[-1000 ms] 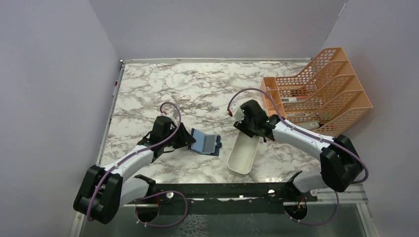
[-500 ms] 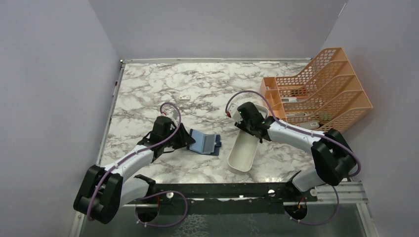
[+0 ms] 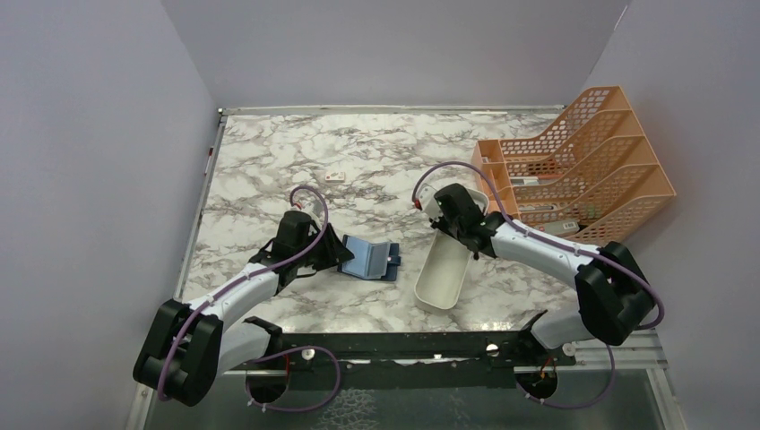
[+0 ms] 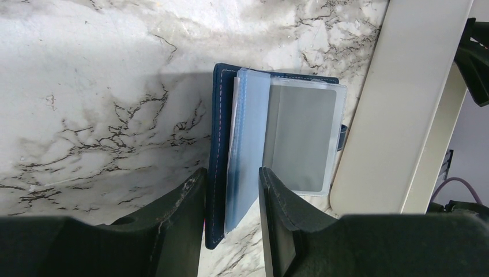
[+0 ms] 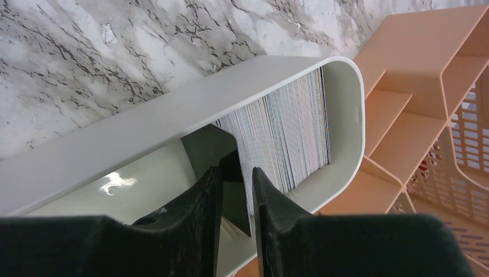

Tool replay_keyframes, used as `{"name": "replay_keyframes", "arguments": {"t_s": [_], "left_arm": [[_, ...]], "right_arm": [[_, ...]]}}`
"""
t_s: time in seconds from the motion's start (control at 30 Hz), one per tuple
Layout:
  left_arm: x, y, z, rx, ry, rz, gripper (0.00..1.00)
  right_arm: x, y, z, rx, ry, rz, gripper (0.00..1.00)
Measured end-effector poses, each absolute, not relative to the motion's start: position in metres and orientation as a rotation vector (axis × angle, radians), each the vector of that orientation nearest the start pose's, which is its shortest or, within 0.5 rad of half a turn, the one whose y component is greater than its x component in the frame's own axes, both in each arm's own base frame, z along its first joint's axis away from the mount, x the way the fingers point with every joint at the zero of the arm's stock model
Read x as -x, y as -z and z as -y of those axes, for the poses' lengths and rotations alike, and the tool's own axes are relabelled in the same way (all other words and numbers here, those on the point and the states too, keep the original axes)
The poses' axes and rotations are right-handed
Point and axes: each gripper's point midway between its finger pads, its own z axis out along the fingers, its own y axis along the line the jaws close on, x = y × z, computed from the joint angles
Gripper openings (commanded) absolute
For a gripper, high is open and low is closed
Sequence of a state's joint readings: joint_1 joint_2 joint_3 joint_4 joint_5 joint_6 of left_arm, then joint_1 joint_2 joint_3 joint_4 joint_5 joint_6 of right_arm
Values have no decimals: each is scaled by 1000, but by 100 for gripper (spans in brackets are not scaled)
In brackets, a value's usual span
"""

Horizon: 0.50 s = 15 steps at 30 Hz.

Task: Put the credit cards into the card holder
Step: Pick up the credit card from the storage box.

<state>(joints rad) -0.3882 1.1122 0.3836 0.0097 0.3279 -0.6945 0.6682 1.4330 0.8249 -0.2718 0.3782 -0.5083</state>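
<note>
The navy card holder [image 3: 372, 260] lies open on the marble, its lighter blue inner leaf [image 4: 248, 133] standing up. My left gripper [image 3: 343, 255] is part open around its left edge; in the left wrist view the gripper [image 4: 230, 173] has the navy cover and blue leaf between its fingers. A clear pocket [image 4: 303, 138] shows grey beside them. My right gripper [image 3: 462, 224] reaches down into the white tray [image 3: 439, 291]. In the right wrist view this gripper [image 5: 236, 168] stands narrowly open around a dark credit card [image 5: 210, 147] in front of a packed row of credit cards [image 5: 288, 138].
An orange mesh file rack [image 3: 582, 161] stands right behind the tray's far end, close to the right arm; it also fills the right side of the right wrist view [image 5: 427, 86]. A tiny white block [image 3: 336, 176] lies further back on the marble.
The right gripper's jaws have narrowed around the dark card while the wrist shifted slightly over the tray's far end. The left gripper and card holder have not moved.
</note>
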Motion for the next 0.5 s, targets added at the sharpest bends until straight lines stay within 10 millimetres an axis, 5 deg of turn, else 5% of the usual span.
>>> {"name": "replay_keyframes", "arguments": {"t_s": [0.23,0.5], "left_arm": [[-228,-56,182,189,909,-2415,40],[-230,-58,182,190,908,-2411,36]], "right_arm": [[-315,-85,-143,1181,380,-2096,7],[-298,-94,-154,1204,239,-2154,1]]}}
